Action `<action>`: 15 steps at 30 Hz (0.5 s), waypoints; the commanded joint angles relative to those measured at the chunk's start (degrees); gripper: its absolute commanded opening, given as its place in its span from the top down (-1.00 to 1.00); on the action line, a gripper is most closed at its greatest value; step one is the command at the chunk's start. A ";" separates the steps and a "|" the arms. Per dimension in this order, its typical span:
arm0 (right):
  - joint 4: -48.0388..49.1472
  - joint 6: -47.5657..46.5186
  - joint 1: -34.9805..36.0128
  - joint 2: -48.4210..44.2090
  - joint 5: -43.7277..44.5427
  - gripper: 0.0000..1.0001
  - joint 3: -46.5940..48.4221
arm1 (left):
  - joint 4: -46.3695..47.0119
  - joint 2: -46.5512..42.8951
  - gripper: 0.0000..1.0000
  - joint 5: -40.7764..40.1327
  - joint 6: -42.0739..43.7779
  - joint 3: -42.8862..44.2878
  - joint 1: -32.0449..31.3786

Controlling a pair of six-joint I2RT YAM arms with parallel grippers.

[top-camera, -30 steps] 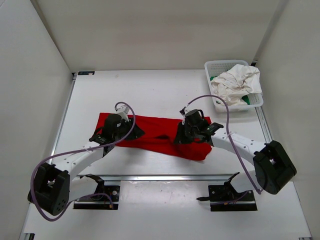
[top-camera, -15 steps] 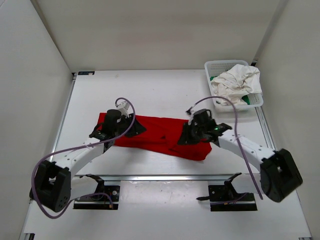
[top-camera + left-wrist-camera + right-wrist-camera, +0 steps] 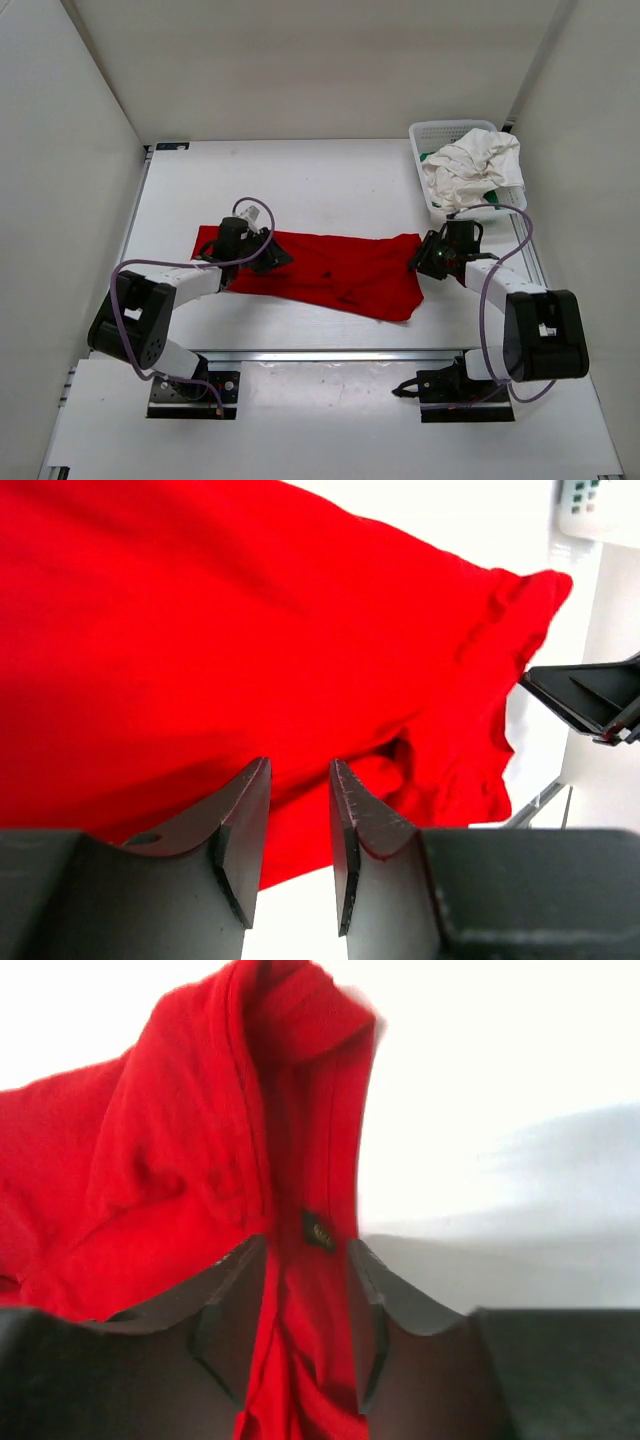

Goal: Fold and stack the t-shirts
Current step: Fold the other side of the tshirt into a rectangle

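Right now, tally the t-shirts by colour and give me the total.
Red t-shirt: 1, lying on the table
White t-shirt: 1, in the basket
Green t-shirt: 1, in the basket, mostly hidden under the white one
Total: 3

Tbl: red tee, basket.

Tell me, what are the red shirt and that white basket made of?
Red shirt: soft knit or woven cloth with a matte finish. It wrinkles and folds, and it shows stitched hems and a small sewn label. White basket: probably rigid plastic, smooth and slightly glossy, with walls that are a regular moulded grid of holes.
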 commanded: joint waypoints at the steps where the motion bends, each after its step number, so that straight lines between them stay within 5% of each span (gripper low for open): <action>1: 9.35 0.48 -0.27 2.75 -0.52 0.31 0.36 | 3.31 -1.17 0.19 -0.11 -0.94 -2.19 2.18; 8: 15.09 2.50 -1.41 5.32 -3.26 0.97 0.02 | 5.51 -1.78 0.20 -1.07 -3.14 -8.17 9.12; 15: 10.35 1.71 -4.05 3.03 1.48 1.00 -0.77 | 8.75 -2.14 0.15 -0.02 -8.93 -12.21 17.29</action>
